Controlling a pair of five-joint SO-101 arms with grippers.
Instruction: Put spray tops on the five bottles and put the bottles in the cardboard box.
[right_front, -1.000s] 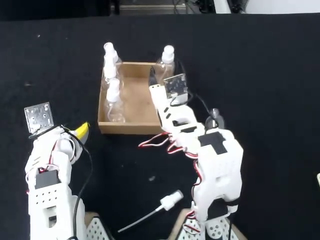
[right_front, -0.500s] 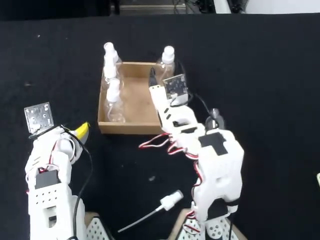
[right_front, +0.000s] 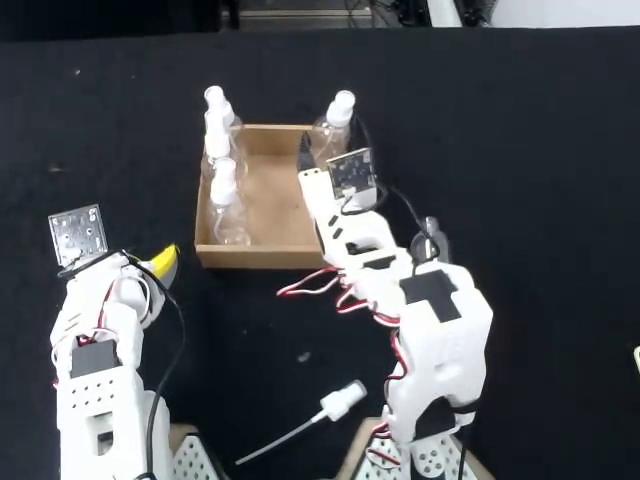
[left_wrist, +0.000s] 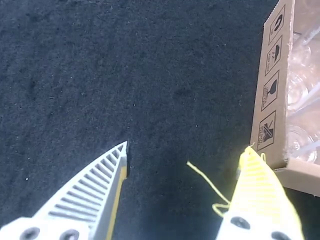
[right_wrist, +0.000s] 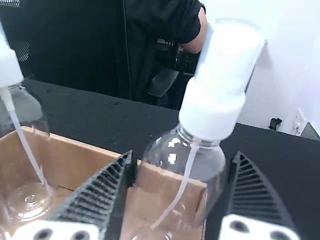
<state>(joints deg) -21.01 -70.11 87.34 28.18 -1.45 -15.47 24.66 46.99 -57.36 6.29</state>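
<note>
One black worktop (right_front: 520, 120) carries everything. Two white arms rise from the bottom edge of the high view: the right arm (right_front: 435, 330) at lower centre stretches up to the box, and the left arm (right_front: 95, 370) is in the lower left corner. The right pincer (right_wrist: 184, 155) is spread wide, its jaws on either side of a bottle (right_wrist: 205, 130) with a narrow gap at each; it grips nothing that I can tell. The left pincer (left_wrist: 186, 150) is also wide open and empty, low over bare worktop, its yellow jaw just beside the box's near left corner. The box (right_front: 262, 255) sits upper centre-left. Three topped bottles (right_front: 217, 145) stand in a row along its left wall. The bottle between the right jaws, topped and tilted, is at the box's upper right corner; whether it is inside the wall I cannot tell. A topless bottle (right_front: 428, 238) stands just right of the right arm. A spray top (right_front: 340, 400) lies at bottom centre, its tube pointing lower left.
</note>
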